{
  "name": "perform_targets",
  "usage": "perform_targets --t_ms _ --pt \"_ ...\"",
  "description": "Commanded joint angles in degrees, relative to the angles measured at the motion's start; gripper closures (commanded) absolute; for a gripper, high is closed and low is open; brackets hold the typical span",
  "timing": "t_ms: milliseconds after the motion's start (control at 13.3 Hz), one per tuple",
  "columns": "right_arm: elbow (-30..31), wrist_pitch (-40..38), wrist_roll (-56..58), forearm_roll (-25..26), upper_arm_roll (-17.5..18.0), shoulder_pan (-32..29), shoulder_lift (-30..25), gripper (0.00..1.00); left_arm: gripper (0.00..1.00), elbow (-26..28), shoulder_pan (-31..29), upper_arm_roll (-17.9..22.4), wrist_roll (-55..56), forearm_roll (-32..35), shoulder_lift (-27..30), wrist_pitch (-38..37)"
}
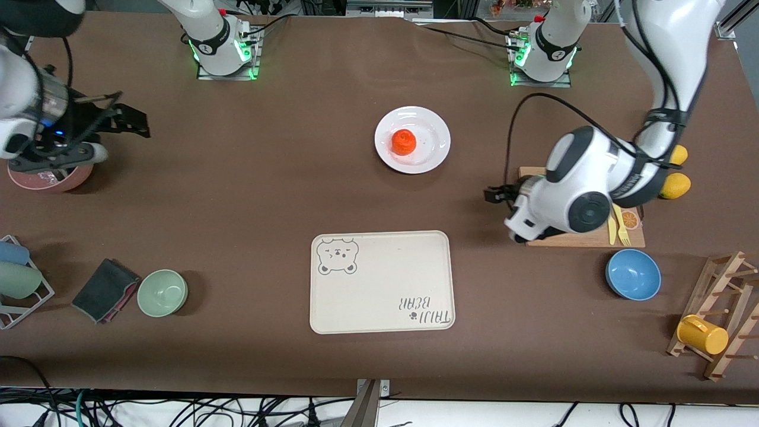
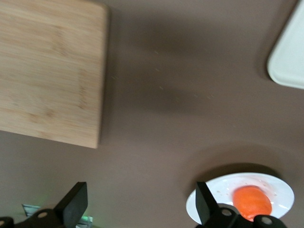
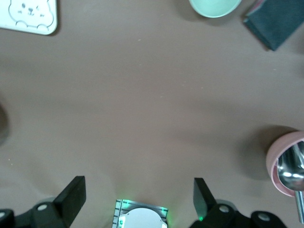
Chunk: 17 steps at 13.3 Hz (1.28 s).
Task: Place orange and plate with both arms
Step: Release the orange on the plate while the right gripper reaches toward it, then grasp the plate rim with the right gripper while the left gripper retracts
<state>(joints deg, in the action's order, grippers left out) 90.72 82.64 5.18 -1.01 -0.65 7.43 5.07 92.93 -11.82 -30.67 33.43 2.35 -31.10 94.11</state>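
Note:
The white plate (image 1: 437, 127) lies mid-table, farther from the front camera than the tray, with the orange (image 1: 404, 142) resting on it. My left gripper (image 1: 496, 194) hangs open and empty over bare table between the plate and the wooden board. In the left wrist view the left gripper (image 2: 141, 192) has nothing between its fingers, and the plate (image 2: 280, 186) and orange (image 2: 252, 201) show past one fingertip (image 2: 203, 197). My right gripper (image 1: 127, 118) is open and empty above the right arm's end of the table, near the pink bowl. The right wrist view shows the right gripper (image 3: 137, 187) over bare table.
A cream bear tray (image 1: 379, 281) lies nearer the camera than the plate. At the left arm's end are a wooden board (image 1: 584, 238), lemons (image 1: 675, 185), a blue bowl (image 1: 633, 274) and a rack with a yellow mug (image 1: 702, 335). At the right arm's end are a pink bowl (image 1: 50, 178), a green bowl (image 1: 162, 292) and a dark cloth (image 1: 105, 290).

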Motion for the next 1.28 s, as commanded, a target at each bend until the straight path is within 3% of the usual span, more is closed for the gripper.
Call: perform_targets --t_ms 0,151,376,602,828,978,1129,1204 --pt "-0.55 -1.34 -0.17 -4.23 -0.05 0.65 1.60 0.00 0.00 -2.31 -4.25 -0.62 -4.06 4.14 0.08 -1.47" --pt "1.29 -2.13 -0.60 -9.76 0.04 1.18 4.40 0.00 0.00 -4.32 -6.46 -0.62 -4.24 8.00 0.08 -1.65" --pt "5.15 -0.13 -0.96 -23.11 0.04 2.15 8.89 0.00 0.00 -9.32 -9.89 -0.79 -7.75 8.46 0.16 -2.00" --pt "17.51 11.78 -0.17 -39.62 0.56 2.24 9.26 0.00 0.00 -13.20 -10.42 -0.70 -7.76 8.46 2.79 -3.84" --pt "28.95 29.27 2.36 -52.30 9.93 2.24 7.85 0.00 0.00 -13.38 -13.05 -0.88 -7.94 8.20 4.73 -3.93" --pt "34.58 36.25 12.61 -62.04 14.00 2.24 8.02 0.00 0.00 -13.38 -13.67 -1.05 -7.94 8.28 5.08 -3.94" --pt "37.50 41.60 18.62 -72.59 19.17 2.32 8.72 0.00 0.00 -13.38 -13.67 -1.40 -7.59 8.28 5.26 -3.94" --pt "38.03 46.59 20.21 -74.55 22.42 2.58 9.77 0.00 0.00 -13.38 -13.76 -1.32 -7.59 8.28 5.61 -4.02"
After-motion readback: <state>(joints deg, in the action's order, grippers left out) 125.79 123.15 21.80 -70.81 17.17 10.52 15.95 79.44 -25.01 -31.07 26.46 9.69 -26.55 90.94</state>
